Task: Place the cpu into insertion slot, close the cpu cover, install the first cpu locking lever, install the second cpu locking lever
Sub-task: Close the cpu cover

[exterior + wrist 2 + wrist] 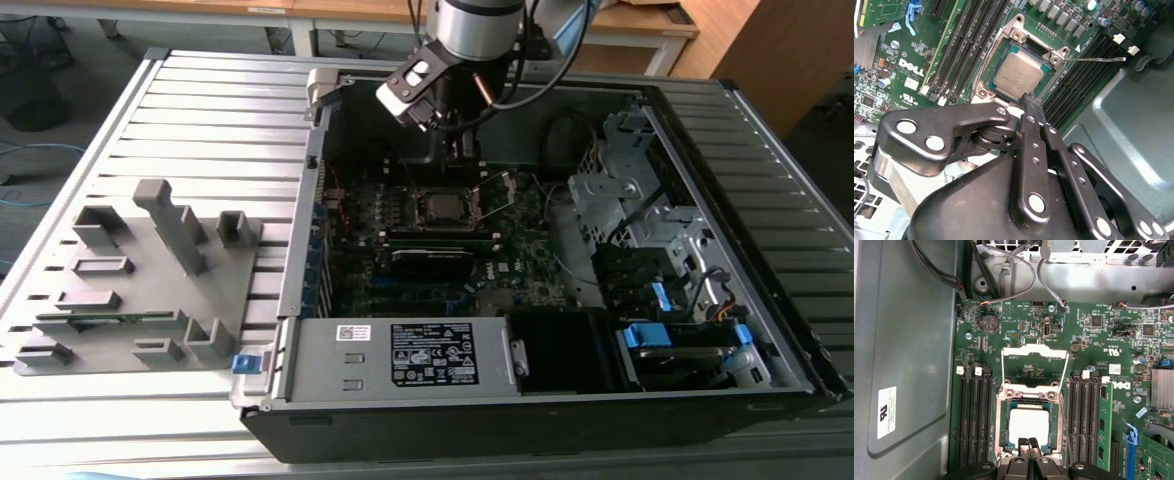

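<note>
Exterior view's left is showing a grey moulded tray [147, 300] with upright pegs, lying on the ribbed metal table [200, 120]. To its right the black steel case [534, 425] is lying open, with the green board [1019, 320] facing up.

The gripper [1029, 441] is hovering above the slot [1002, 415]. Its matte black fingers [1033, 107] are clenched tip to tip on nothing.

The cpu [1029, 422] is sitting flat in the slot, its dull silver face level inside the bright rim, so placing looks done. The cover [1035, 351], a thin stamped frame with a square window, is standing swung open on the slot's side toward the exterior view's right. A thin wire lever [1094, 59] is sticking out free beside the slot.

I am judging closing the cover to be the step in hand. It is calling for a push on the frame's outer bar, folding it down over the chip without sliding it.

On the exterior view's right, perforated silver bays [627, 190] and blue plastic tabs [645, 335] are lining the case.
</note>
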You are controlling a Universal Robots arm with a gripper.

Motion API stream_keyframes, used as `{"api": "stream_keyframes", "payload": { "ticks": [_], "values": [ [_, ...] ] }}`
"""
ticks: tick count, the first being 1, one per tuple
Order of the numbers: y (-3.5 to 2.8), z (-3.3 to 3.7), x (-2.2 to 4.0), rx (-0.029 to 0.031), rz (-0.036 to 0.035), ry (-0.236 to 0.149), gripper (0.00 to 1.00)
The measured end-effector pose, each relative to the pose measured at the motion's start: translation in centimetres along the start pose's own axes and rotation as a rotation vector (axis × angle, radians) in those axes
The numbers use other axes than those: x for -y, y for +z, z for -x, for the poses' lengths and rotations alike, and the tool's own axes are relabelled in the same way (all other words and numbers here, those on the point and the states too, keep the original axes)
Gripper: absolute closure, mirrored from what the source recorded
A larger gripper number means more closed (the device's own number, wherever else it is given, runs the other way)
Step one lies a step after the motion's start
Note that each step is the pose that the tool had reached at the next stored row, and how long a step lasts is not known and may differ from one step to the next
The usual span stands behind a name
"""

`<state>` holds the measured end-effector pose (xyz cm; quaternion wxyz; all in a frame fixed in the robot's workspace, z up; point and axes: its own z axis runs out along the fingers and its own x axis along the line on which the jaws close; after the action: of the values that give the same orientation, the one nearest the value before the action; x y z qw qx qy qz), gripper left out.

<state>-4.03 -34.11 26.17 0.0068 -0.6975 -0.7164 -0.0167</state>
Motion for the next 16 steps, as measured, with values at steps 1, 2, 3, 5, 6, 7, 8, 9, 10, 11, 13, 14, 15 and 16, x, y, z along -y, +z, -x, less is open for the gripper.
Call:
{"api": "stream_keyframes", "payload": {
  "ticks": [1, 2, 3, 5, 6, 7, 8, 9, 10, 11, 13, 14, 15, 16],
  "values": [
    [-0.03, 0.00, 0.00, -0.0001, 0.0000, 0.000, 0.90],
    [-0.06, 0.00, 0.00, 0.0000, 0.0000, 0.000, 0.90],
    [-0.09, 0.00, 0.00, -0.0001, 0.0001, 0.000, 0.90],
    [-0.10, -0.01, 0.00, -0.0003, 0.0002, 0.000, 0.90],
    [-0.15, 0.00, -0.01, 0.0000, 0.0000, 0.000, 0.90],
    [-0.15, 0.00, -0.04, 0.0000, 0.0000, 0.000, 0.90],
    [-0.14, 0.00, -0.04, 0.0000, 0.0000, 0.000, 0.90],
    [-0.14, 0.00, -0.05, -0.0001, 0.0000, 0.000, 0.90],
    [-0.14, 0.00, -0.08, -0.0001, 0.0001, 0.000, 0.90],
    [-0.14, 0.00, -0.11, -0.0001, 0.0000, 0.000, 0.90],
    [-0.14, 0.00, -0.22, 0.0000, 0.0000, 0.000, 0.90],
    [-0.14, 0.00, -0.29, -0.0001, 0.0000, 0.000, 0.90],
    [-0.14, 0.00, -0.37, 0.0000, 0.0000, 0.000, 0.90],
    [-0.14, 0.01, -0.45, 0.0000, 0.0000, 0.000, 0.90]
  ]
}}
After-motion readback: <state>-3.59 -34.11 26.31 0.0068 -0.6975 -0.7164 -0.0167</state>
